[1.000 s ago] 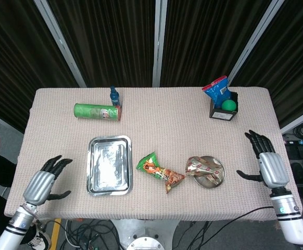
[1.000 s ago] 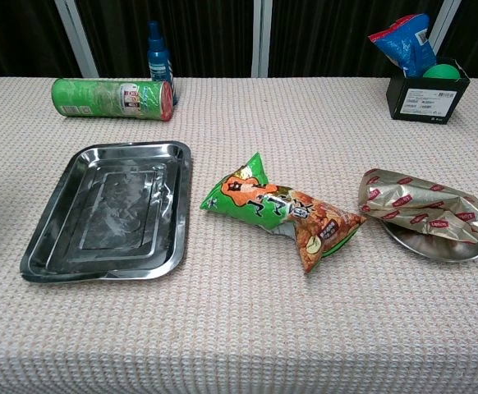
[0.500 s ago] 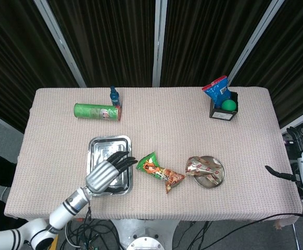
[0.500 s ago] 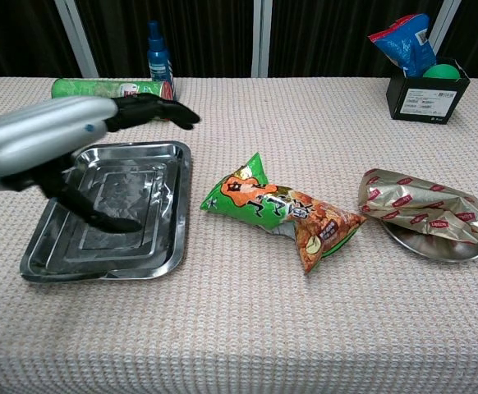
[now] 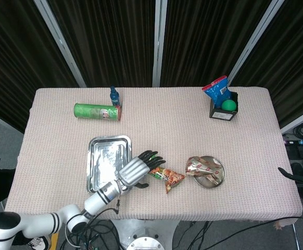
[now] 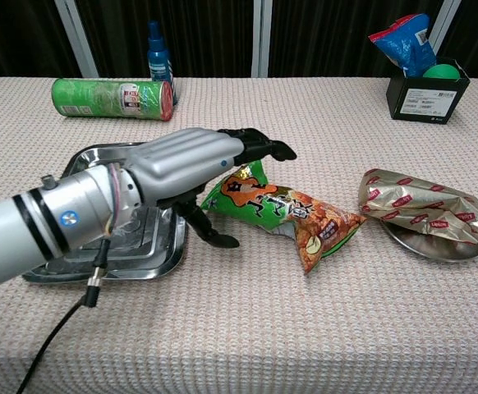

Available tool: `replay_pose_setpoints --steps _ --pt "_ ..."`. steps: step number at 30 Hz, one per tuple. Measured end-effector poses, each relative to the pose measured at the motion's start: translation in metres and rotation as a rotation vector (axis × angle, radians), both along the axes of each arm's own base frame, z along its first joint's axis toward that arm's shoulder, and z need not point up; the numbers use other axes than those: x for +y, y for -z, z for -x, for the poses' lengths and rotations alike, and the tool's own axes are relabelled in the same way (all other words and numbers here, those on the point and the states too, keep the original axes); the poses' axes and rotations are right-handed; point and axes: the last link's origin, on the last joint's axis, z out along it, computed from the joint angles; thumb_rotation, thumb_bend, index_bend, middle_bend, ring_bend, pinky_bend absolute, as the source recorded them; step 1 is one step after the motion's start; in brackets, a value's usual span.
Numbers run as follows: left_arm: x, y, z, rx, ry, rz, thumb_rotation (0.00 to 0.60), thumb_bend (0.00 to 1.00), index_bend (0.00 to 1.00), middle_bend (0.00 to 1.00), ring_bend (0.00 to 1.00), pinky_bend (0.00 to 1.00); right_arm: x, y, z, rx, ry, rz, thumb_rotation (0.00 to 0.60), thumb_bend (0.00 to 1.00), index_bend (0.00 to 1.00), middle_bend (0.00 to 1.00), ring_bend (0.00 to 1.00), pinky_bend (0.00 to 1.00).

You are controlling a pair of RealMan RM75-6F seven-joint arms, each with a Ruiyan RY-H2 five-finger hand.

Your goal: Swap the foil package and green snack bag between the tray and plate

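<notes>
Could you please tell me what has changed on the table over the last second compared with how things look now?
The left robot hand has swung in from the table's left edge, crossed the tray, and now reaches open over the green snack bag, not yet gripping it. The right robot hand has pulled back to the right edge. The bag, the foil package on the plate and everything else stayed put.

This is looking like a lab test booth. Black curtains (image 5: 110, 41) are hanging behind a cloth-covered table (image 5: 167, 114), and loose cables (image 5: 89, 232) are trailing underneath.
</notes>
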Motion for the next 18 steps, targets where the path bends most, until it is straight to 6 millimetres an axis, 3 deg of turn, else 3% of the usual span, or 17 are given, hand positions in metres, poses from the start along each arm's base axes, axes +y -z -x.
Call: replay_pose_setpoints --steps 4,10,18 --pt "0.004 0.013 -0.010 0.007 0.011 0.018 0.600 0.13 0.11 0.12 0.03 0.11 -0.001 0.002 0.005 -0.010 0.013 -0.011 0.600 0.00 0.00 0.00 0.00 0.00" --pt "0.005 0.028 -0.012 0.039 0.007 0.044 0.600 0.23 0.20 0.27 0.06 0.12 -0.002 0.005 0.007 -0.014 0.020 -0.029 0.600 0.00 0.00 0.00 0.00 0.00" --pt "0.003 0.027 -0.004 0.041 -0.003 0.011 0.600 0.36 0.42 0.44 0.19 0.18 -0.002 0.005 0.008 -0.020 0.034 -0.024 0.600 0.00 0.00 0.00 0.00 0.00"
